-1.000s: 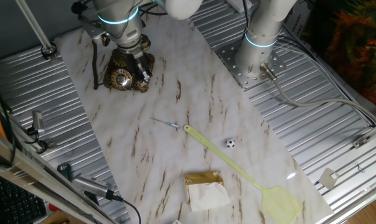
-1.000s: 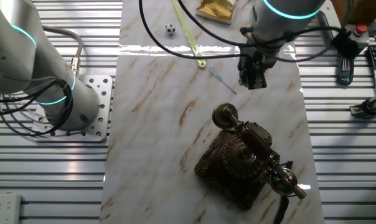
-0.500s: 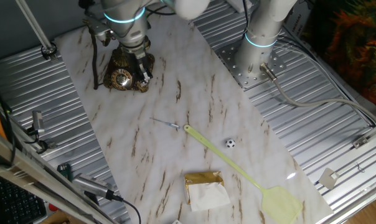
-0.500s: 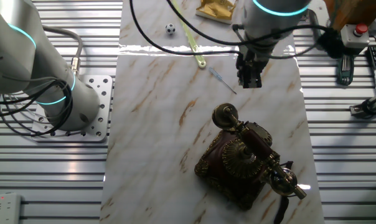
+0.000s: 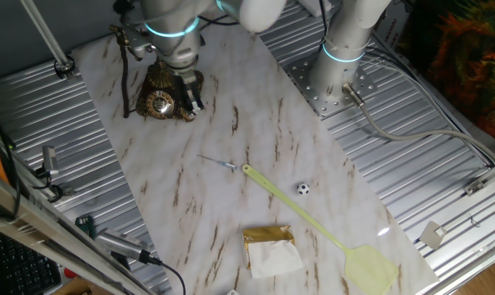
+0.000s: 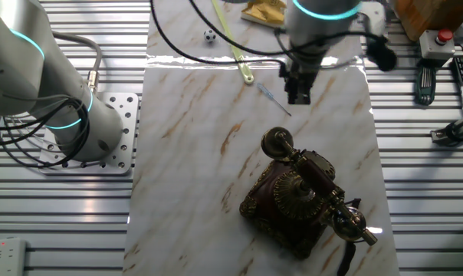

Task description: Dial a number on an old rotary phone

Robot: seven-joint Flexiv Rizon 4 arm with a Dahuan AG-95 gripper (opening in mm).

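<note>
Partly, the old rotary phone [image 5: 164, 94] is hidden in one fixed view: the arm's wrist covers much of its upper body, and the round brass dial [image 5: 160, 103], the ornate base and one end of the handset are seen. The end effector [image 5: 193, 102] hangs just beside the dial's right edge there, but whether contact is made cannot be told. In the other fixed view the end effector [image 6: 297, 93] is seen from above as a dark block over the marble surface [image 6: 201, 138], apart from the phone [image 6: 300, 199] in the picture; its fingers are too dark and small to be separated, so whether it is released or clenched cannot be told. Nothing is seen held in it.

The phone stands near one end of the surface, close to a corner. Its handset [image 6: 312, 180] lies on the cradle, its long axis running diagonally across the body, one rounded brass end [image 6: 275, 141] toward the end effector and the other [image 6: 349, 222] toward the surface's edge. The dial faces toward the middle of the surface.

Farther along, a thin pen-like item [image 5: 218, 162], a yellow-green fly swatter [image 5: 313, 225], a small black-and-white ball [image 5: 302, 188] and a gold packet [image 5: 270, 248] with white contents are seen. The swatter's head is cut off in the other view.
</note>
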